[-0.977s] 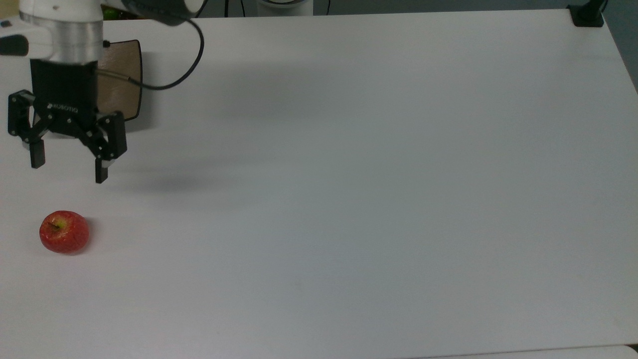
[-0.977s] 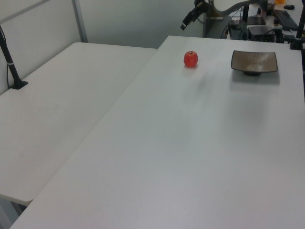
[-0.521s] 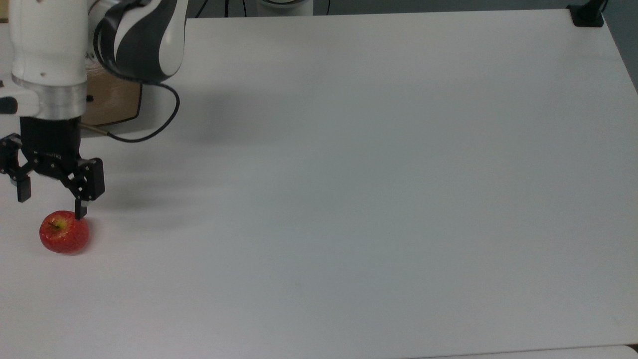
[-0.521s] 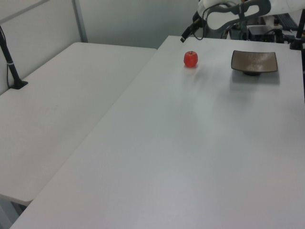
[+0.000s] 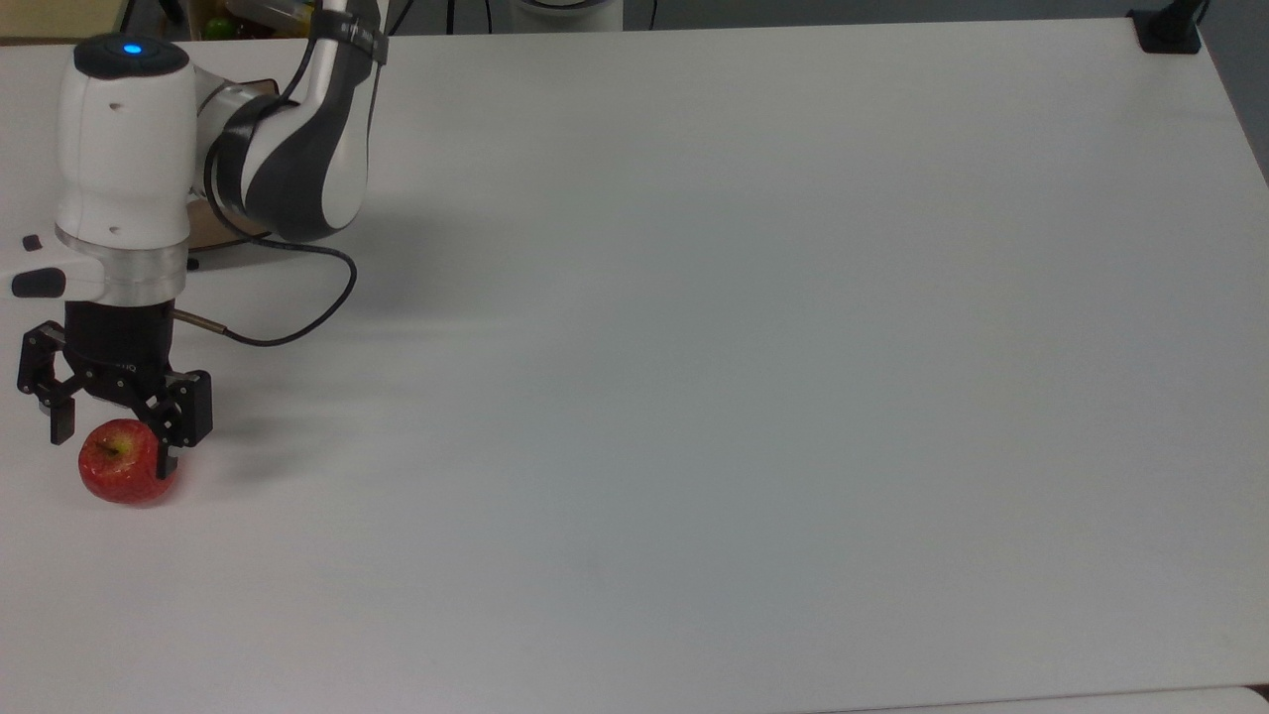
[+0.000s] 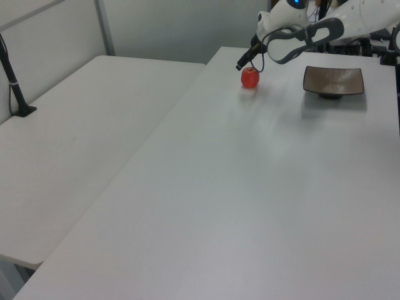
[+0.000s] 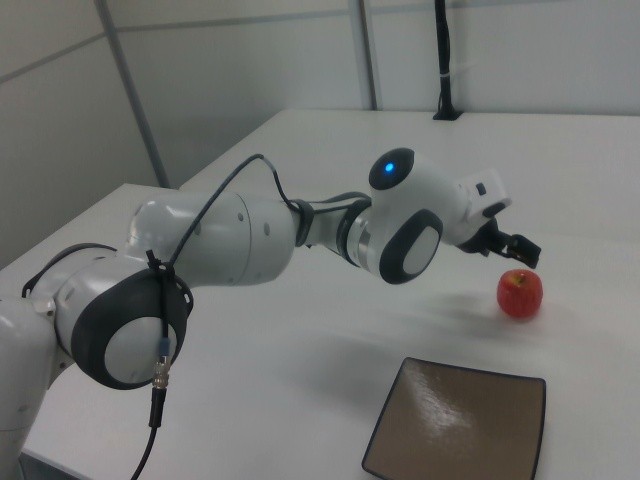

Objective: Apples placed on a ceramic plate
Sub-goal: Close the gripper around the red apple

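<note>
A small red apple (image 5: 124, 474) sits on the white table near the top view's left edge, also seen as the apple (image 6: 250, 77) and the apple (image 7: 520, 293). My gripper (image 5: 114, 446) is open, and its black fingers (image 5: 169, 458) are just above the apple. In the right view the gripper (image 7: 510, 248) hangs just above the fruit, with no clear contact. The gripper (image 6: 245, 61) holds nothing. The square brown ceramic plate (image 6: 333, 80) stands empty beside the apple; in the right view the plate (image 7: 460, 420) is nearer the camera. In the top view my arm hides most of it.
The arm's black cable (image 5: 297, 327) loops over the table to the right of the gripper. A black clamp (image 5: 1168, 30) sits at the top view's far right corner. A second white table (image 6: 75, 137) with a black post (image 6: 15, 87) adjoins on the left view's left.
The open gripper came down and forward from near the plate to just over the apple. The arm now covers the plate in the top view. The apple and plate stayed put.
</note>
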Available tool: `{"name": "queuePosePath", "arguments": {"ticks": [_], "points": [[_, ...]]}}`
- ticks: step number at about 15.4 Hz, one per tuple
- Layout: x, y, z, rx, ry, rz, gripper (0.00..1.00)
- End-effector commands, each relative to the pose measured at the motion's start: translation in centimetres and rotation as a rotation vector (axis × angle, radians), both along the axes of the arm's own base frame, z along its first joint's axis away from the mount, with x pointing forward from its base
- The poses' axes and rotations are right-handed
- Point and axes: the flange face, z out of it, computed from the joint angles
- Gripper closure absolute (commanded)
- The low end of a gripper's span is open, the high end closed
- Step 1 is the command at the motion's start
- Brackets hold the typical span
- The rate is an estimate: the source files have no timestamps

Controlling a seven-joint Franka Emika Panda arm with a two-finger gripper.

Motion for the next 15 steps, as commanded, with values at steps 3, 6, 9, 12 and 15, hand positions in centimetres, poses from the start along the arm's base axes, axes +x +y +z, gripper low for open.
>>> {"name": "queuePosePath", "arguments": {"ticks": [3,6,9,12,15], "points": [[0.3,-1.1,-2.3,-0.063,0.011,0.018,0.00],[0.2,-1.2,-3.1,-0.079,0.029,0.029,0.00],[0.0,-1.3,-3.5,-0.102,0.047,0.043,0.25],[-0.2,-0.7,-4.7,-0.172,0.099,0.094,0.66],[-0.2,-0.6,-4.3,-0.189,0.102,0.103,0.72]]}}
